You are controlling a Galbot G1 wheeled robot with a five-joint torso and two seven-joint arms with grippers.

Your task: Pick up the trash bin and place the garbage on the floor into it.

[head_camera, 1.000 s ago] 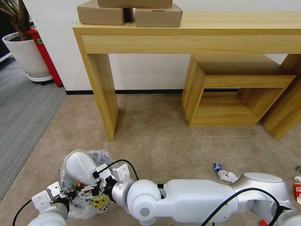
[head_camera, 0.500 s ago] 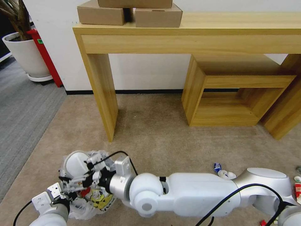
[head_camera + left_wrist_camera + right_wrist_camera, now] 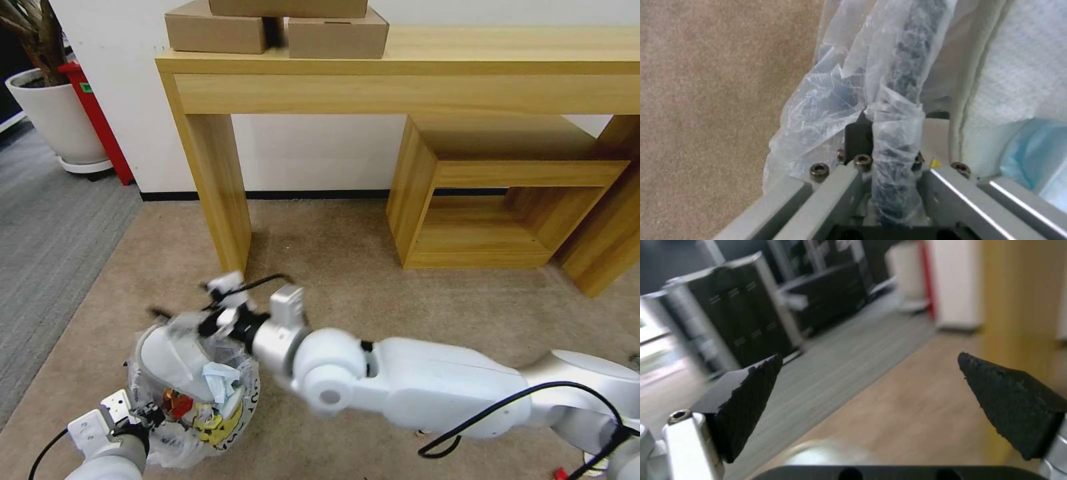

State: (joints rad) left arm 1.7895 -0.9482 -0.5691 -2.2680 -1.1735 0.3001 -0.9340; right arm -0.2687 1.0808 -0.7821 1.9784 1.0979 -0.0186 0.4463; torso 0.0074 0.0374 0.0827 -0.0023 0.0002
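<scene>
At the lower left of the head view we hold the trash bin [image 3: 193, 393] by its rim, our left gripper [image 3: 143, 415] clenched on the bag-covered edge; the left wrist view shows the crinkly liner pinched between the jaws [image 3: 889, 156]. Inside the bin lie a white slipper [image 3: 170, 357], a pale blue crumpled piece and some red and yellow wrappers. Our right gripper [image 3: 223, 303] hangs just above the bin's far rim, toward the middle left of the frame, and its two black fingertips [image 3: 746, 396] stand wide apart with nothing between them. The bin sits low over the tan floor [image 3: 347, 280], near the leg of the wooden table [image 3: 220, 193]. We judge the main risk to be the left grip: it bears on thin, slippery plastic as much as on the rim, so the liner could slide or tear and the bin could tilt and spill. The slipper also stands tall in the bin and could tip out if the bin swings. The right arm's cable [image 3: 467, 427] loops loosely and could catch.
</scene>
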